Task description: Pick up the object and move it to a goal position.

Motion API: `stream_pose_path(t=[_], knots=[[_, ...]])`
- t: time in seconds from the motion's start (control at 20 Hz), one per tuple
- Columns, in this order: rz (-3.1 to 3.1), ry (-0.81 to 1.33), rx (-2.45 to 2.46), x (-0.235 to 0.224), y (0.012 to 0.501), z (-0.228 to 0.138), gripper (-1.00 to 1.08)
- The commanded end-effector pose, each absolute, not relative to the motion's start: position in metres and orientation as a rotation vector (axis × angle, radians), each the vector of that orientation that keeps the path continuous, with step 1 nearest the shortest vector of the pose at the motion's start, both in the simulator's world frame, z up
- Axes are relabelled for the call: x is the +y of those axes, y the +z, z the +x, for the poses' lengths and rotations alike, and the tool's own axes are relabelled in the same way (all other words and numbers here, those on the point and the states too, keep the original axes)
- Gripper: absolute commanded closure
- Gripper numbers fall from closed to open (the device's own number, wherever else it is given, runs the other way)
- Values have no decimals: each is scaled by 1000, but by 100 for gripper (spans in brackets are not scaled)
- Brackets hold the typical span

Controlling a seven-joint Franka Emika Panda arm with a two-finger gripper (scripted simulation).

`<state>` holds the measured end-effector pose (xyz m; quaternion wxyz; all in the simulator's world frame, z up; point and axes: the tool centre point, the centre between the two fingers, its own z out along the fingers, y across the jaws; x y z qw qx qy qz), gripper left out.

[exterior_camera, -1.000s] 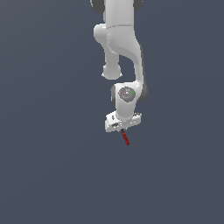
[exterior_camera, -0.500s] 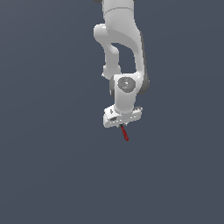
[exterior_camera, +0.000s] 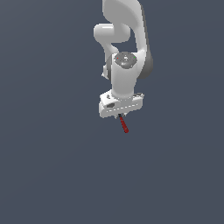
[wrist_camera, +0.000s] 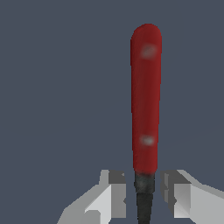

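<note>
Hand at the exterior view's centre is clamped on the red stick by its black end.

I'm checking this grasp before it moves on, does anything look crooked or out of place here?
Nothing looks damaged. The red stick hangs slanted below the gripper, not straight down. In the wrist view the fingers sit beside its black end, so it is held where the red meets the black. Whether they press on it cannot be told.

Plain dark slate-blue backdrop, even flat light
</note>
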<state>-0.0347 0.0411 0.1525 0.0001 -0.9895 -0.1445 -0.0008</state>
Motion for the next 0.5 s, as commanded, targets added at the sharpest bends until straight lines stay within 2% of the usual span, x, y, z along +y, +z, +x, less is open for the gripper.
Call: stream_pose_path(t=[0.0, 0.45], knots=[[-3108, -1, -453, 38, 172, -35, 108], [-3108, 0, -452, 34, 206, -32, 108]])
